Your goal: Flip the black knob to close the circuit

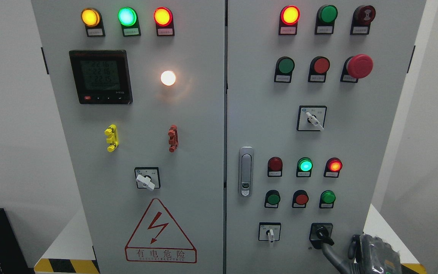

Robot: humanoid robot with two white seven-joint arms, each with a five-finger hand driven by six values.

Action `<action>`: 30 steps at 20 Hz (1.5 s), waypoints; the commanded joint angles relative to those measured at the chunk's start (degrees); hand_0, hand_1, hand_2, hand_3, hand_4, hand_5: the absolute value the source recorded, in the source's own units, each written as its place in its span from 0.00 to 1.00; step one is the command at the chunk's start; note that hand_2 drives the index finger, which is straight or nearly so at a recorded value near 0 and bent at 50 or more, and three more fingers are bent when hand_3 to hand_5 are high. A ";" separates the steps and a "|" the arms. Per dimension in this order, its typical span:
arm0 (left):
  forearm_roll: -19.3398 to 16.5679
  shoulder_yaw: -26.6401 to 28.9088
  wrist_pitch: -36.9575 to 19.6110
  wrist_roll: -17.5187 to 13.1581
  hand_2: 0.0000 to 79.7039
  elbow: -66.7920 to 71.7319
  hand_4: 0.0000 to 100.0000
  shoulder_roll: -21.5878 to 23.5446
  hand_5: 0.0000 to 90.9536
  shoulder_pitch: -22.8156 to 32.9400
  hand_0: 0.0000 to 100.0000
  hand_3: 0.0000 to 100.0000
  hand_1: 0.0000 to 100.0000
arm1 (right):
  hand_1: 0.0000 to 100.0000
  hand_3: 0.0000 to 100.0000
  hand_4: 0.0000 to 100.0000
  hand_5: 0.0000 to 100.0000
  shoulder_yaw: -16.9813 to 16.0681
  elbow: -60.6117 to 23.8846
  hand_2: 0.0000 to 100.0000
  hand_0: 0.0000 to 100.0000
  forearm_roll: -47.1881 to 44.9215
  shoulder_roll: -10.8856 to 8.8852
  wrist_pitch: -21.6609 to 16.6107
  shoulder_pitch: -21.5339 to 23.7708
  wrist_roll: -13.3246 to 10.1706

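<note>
The right hand [363, 253] reaches up from the lower right, one finger [331, 251] extended and touching the black knob [323, 233] on the cabinet door [299, 140], gripping nothing.

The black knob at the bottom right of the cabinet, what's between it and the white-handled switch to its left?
Nothing: in the head view, only bare grey door panel separates the black knob from the white-handled switch.
</note>
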 commanded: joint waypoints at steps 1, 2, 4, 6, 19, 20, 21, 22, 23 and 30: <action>-1.23 -1.23 0.04 -0.04 0.00 1.23 0.00 0.00 0.00 0.00 0.12 0.00 0.56 | 0.15 0.96 0.77 0.80 0.84 -1.33 0.78 0.00 -0.62 0.02 -0.78 0.76 -0.11; -1.14 -1.23 -0.05 -0.04 0.00 1.23 0.00 0.00 0.00 0.00 0.12 0.00 0.56 | 0.15 0.96 0.77 0.80 1.27 -1.33 0.78 0.00 -0.62 0.02 -0.78 1.02 -0.11; -1.23 -1.14 -0.05 -0.04 0.00 1.23 0.00 0.00 0.00 0.00 0.12 0.00 0.56 | 0.15 0.96 0.77 0.80 1.98 -1.33 0.78 0.00 -0.71 0.02 -0.78 1.64 -0.11; -1.23 -1.14 -0.05 -0.04 0.00 1.23 0.00 0.00 0.00 0.00 0.12 0.00 0.56 | 0.15 0.96 0.77 0.80 2.33 -1.42 0.78 0.00 -1.32 0.02 -0.78 1.91 -0.11; -1.23 -1.23 -0.05 -0.04 0.00 1.23 0.00 0.00 0.00 0.00 0.12 0.00 0.56 | 0.15 0.91 0.74 0.76 5.76 -5.63 0.74 0.00 -8.35 0.02 -4.29 7.17 -3.17; -1.23 -1.14 -0.05 -0.04 0.00 1.23 0.00 0.00 0.00 0.00 0.12 0.00 0.56 | 0.15 0.89 0.74 0.75 5.76 -5.98 0.73 0.00 -8.53 0.02 -5.25 7.61 -3.88; -1.14 -1.14 -0.05 0.05 0.00 1.23 0.00 0.00 0.00 0.00 0.12 0.00 0.56 | 0.15 0.88 0.74 0.75 5.76 -6.68 0.72 0.00 -8.79 0.02 -5.78 8.14 -4.32; -1.23 -1.23 -0.05 -0.04 0.00 1.23 0.00 0.00 0.00 0.00 0.12 0.00 0.56 | 0.15 0.88 0.74 0.75 5.85 -7.56 0.72 0.00 -9.57 0.02 -5.96 8.93 -4.50; -1.14 -1.14 0.04 -0.04 0.00 1.23 0.00 0.00 0.00 0.00 0.12 0.00 0.56 | 0.15 0.87 0.73 0.74 5.85 -8.18 0.71 0.00 -10.97 0.02 -6.05 9.72 -4.76; -1.14 -1.23 -0.05 0.05 0.00 1.23 0.00 0.00 0.00 0.00 0.12 0.00 0.56 | 0.14 0.83 0.68 0.60 7.08 -9.94 0.58 0.00 -22.15 -0.07 -8.25 14.82 -6.08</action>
